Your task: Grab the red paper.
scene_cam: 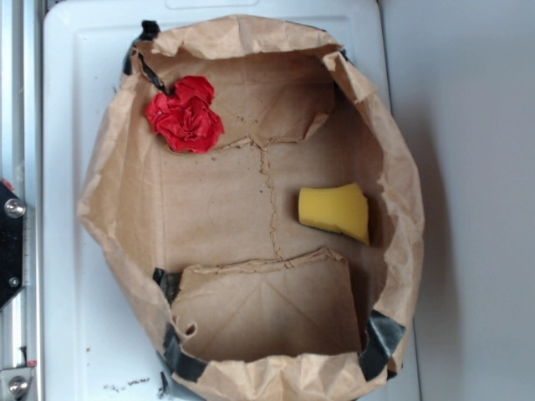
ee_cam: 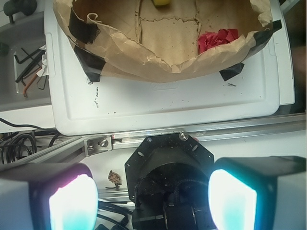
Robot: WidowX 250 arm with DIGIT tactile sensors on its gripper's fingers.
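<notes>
The red paper [scene_cam: 185, 114] sits in the upper left of the open brown bag [scene_cam: 125, 209], well apart from the yellow sponge [scene_cam: 334, 211] — while the gripper [ee_cam: 152, 199] hangs wide open and empty, back over the robot's base, likely poised to reach in.

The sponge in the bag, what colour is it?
Yellow. The sponge shows best in the exterior view, lying on the bag floor.

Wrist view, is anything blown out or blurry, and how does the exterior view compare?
Wrist view: the gripper fingertips glow overexposed and soft, while the red paper stays sharp. Exterior view: even, soft light, with the red paper and yellow sponge clear in the brown paper bag.
</notes>
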